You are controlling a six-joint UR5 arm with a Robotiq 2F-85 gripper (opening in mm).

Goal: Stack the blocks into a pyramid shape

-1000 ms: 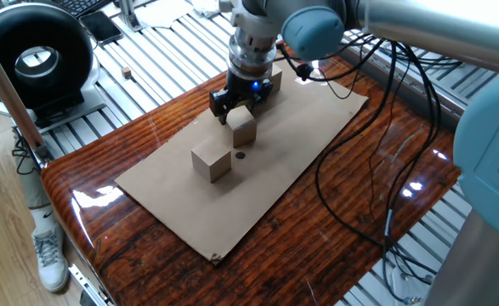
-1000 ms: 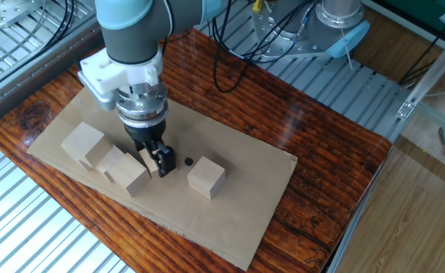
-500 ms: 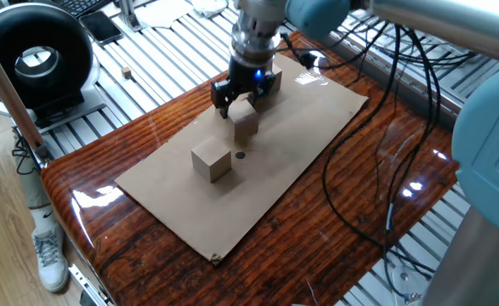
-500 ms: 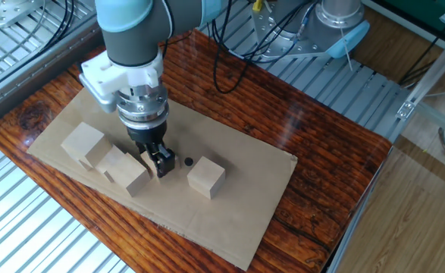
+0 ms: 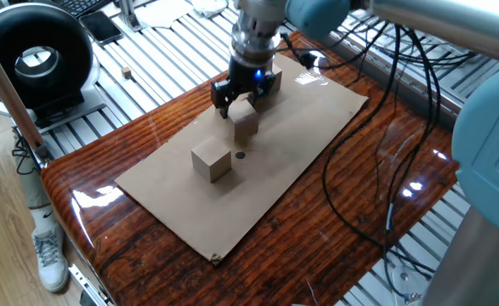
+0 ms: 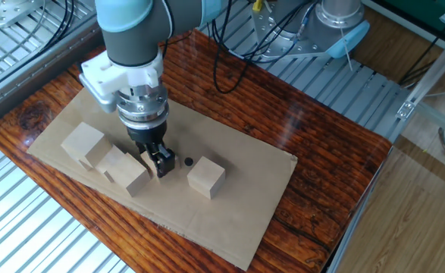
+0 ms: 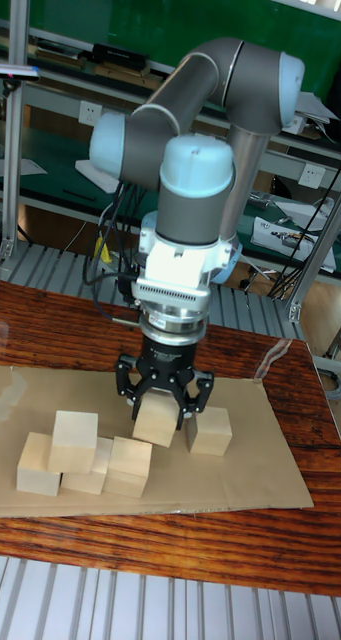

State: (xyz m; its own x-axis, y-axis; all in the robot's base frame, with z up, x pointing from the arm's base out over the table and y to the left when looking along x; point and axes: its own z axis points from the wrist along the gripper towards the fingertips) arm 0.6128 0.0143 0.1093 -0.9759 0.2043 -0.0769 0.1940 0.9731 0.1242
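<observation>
Since a second ago the arm has shifted slightly up over the cardboard sheet (image 5: 258, 161); since the last half second nothing has moved.

In one fixed view, the gripper (image 5: 242, 100) is clamped on a block (image 5: 244, 121), with a lone block (image 5: 212, 161) nearer the camera.

In the other fixed view, the held block is mostly hidden behind the gripper fingers (image 6: 164, 163), beside the row of blocks (image 6: 104, 161), likely so it can add to the pyramid's second layer.

In the tall fixed view, the held block seems tilted just above the sheet on the tabletop (image 7: 290, 545), beside one block stacked (image 7: 76, 429) on the row.
</observation>
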